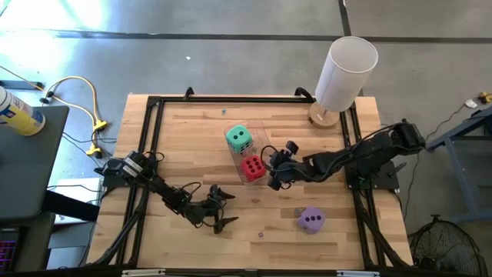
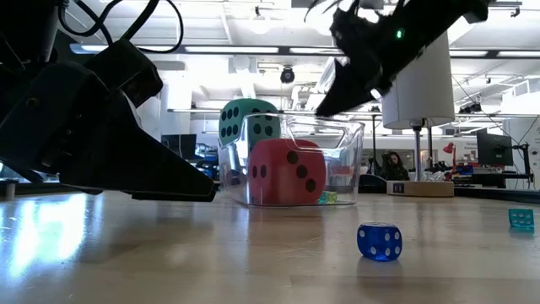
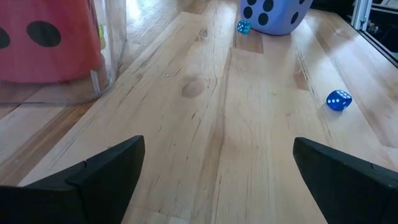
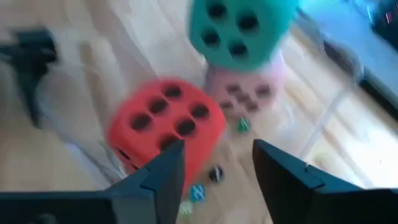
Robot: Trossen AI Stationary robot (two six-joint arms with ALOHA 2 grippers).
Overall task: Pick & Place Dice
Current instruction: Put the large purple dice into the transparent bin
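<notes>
A clear bin (image 1: 260, 142) at the table's middle holds three large dice and several small ones. The red die (image 1: 252, 167) lies at its near end. The green die (image 1: 239, 138) sits on top of the pink die (image 4: 249, 93) at its far end. The purple die (image 1: 311, 220) rests on the table, near and to the right of the bin. My right gripper (image 4: 217, 165) hovers open at the bin's right side, just above the red die (image 4: 165, 121), with nothing between its fingers. My left gripper (image 1: 223, 208) stands open low over the table, left of and nearer than the bin.
A small blue die (image 3: 339, 99) and a small teal die (image 3: 244, 26) lie on the bare wood between my left gripper and the purple die. A white cylindrical lamp (image 1: 346, 73) stands at the far right corner. A black frame (image 1: 154, 104) borders the table.
</notes>
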